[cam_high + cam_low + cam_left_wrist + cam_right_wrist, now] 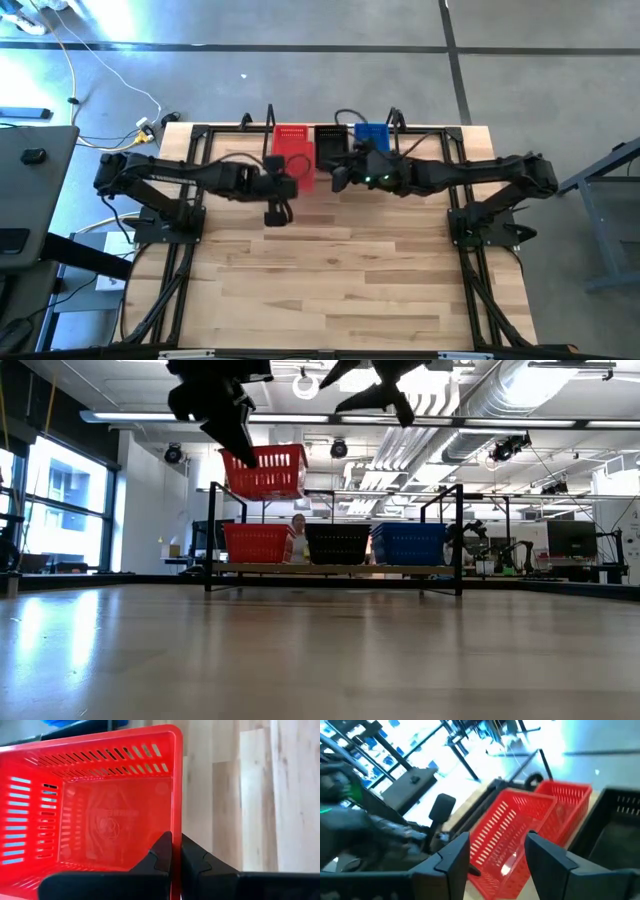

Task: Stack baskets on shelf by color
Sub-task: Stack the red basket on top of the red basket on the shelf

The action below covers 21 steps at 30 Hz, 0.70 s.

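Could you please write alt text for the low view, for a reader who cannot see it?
The left gripper holds a red basket in the air by its rim, above a red basket on the shelf. A black basket and a blue basket sit beside that one; the right gripper hangs open above.

you can't see the far corner of the held red basket (100,820) in the left wrist view; the picture's edge cuts its left side and the left gripper (176,860) covers part of the near wall. in the low view both arms are cropped at the top. a person (298,530) behind the shelf (335,568) is mostly hidden by the baskets. the right wrist view is blurred at its left.
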Available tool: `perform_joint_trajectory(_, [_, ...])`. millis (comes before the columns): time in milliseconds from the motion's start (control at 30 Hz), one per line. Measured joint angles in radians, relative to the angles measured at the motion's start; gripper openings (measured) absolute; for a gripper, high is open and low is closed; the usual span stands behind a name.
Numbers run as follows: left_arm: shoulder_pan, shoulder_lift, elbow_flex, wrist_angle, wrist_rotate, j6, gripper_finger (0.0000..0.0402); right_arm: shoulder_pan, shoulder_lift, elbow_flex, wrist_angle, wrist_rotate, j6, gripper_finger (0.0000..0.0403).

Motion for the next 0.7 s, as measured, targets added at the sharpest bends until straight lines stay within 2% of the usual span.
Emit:
perform_joint_trajectory(133, [0.087,-0.032,-0.001,0.01,0.056,0.062,0.0,-0.017,-0.047,0.0,-0.002,0.0,-0.062,0.0172])
perform_joint_trajectory(333, [0.233,-0.085,-0.073,0.075,0.174,0.2,0.0,-0.037,-0.083,0.0,-0.005,0.002,-0.093,0.0172])
perform_joint_trajectory(533, [0.347,-0.098,-0.088,0.113,0.198,0.334,0.0,-0.058,-0.087,0.0,-0.019,0.003,-0.093,0.0171])
perform_joint_trajectory(700, [0.419,-0.087,-0.088,0.115,0.279,0.374,0.0,-0.079,-0.087,0.0,-0.02,0.004,-0.09,0.0171])
